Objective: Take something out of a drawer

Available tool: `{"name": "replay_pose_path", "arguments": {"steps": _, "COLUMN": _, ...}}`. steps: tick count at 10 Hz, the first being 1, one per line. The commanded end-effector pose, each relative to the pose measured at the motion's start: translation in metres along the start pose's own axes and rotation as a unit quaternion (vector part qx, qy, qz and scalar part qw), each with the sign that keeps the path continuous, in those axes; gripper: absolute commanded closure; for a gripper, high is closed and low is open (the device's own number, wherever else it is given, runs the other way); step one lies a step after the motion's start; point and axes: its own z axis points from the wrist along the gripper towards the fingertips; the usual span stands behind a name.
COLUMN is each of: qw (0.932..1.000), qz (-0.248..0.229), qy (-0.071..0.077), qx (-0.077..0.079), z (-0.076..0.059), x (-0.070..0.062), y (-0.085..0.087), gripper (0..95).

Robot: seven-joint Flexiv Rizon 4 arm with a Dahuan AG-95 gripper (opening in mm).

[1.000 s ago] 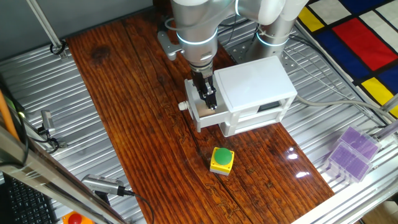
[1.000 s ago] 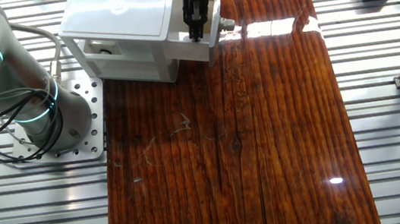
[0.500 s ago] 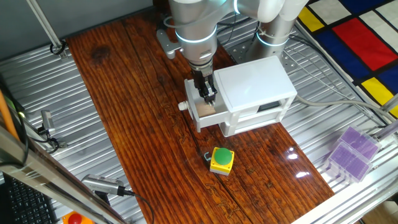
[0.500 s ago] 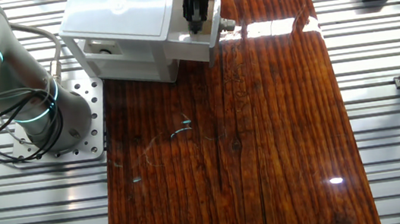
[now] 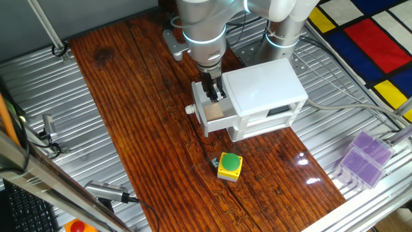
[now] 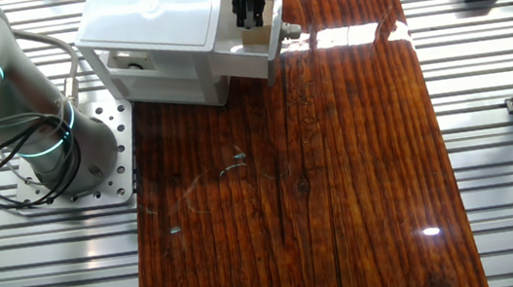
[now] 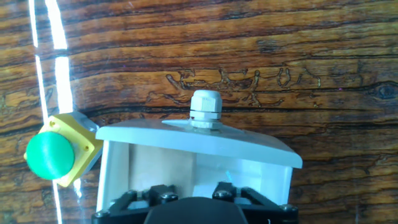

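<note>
Claw (image 5: 215, 94) poised over the pulled-out upper drawer (image 5: 213, 115), fingers pointing down into it; spread of the jaws impossible to judge. Tan cube (image 5: 214, 113) apparently lying in the drawer beneath, not clearly gripped. Likely the grasping step; next, a firm hold and a straight lift clear of the walls. One cube, one yellow button box (image 5: 229, 165) on the tabletop (image 5: 141, 109), one cabinet (image 5: 264, 96).

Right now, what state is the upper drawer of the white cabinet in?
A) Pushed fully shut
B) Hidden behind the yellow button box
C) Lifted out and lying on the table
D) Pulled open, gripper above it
D: the upper drawer juts out of the white cabinet, open side up, with the gripper directly above it.
</note>
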Motion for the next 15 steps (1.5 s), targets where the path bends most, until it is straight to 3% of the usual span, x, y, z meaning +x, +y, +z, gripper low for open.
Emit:
{"name": "replay_pose_path", "arguments": {"steps": 1, "qw": 1.0, "qz": 0.0, "qy": 0.002, "qx": 0.001, "z": -0.003, "x": 0.002, "y": 0.001, "gripper": 95.0}}
{"name": "replay_pose_path", "arguments": {"steps": 15, "qw": 0.9998, "qz": -0.008, "qy": 0.011, "qx": 0.011, "z": -0.017, "x": 0.005, "y": 0.003, "gripper": 95.0}}
